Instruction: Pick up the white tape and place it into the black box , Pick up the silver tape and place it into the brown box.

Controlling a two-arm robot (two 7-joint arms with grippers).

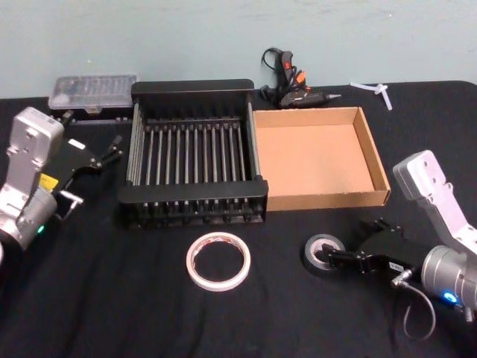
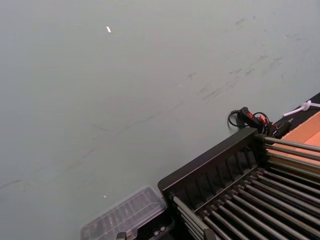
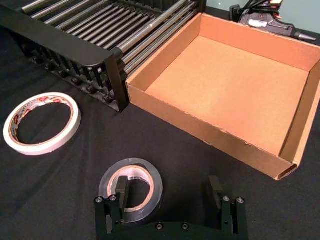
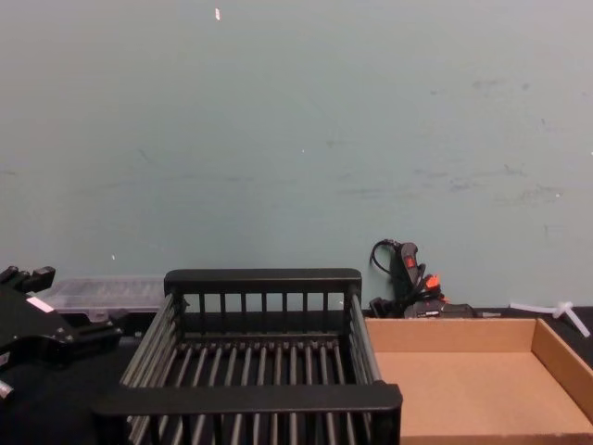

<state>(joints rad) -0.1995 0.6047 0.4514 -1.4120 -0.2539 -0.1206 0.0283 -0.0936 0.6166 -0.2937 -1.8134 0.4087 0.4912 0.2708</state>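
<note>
Currently, the right gripper (image 1: 337, 257) sits low over the black table (image 1: 112, 298), released, with its 2 fingers spread. In the right wrist view, 1 finger (image 3: 120, 187) stands inside the core of the silver tape (image 3: 131, 190) and the other finger (image 3: 215, 187) stands outside the roll, clear of it; whether the inner finger touches the core cannot be told. The silver tape lies flat on the table, directly at the tips of this gripper.

The white tape (image 1: 218, 259) lies flat on the table, well to the left of the right gripper and apart from it, just in front of the black box (image 1: 195, 142). The brown box (image 1: 320, 156) stands beyond the right gripper, side by side with the black box and touching its right wall.

The left gripper (image 1: 93, 160) hangs at the left side of the black box, near its left wall, well apart from both rolls. Its fingers (image 1: 112, 153) stand apart, holding nothing.

Behind the boxes lie a glue gun (image 1: 294, 86) and a clear plastic case (image 1: 93, 91).
</note>
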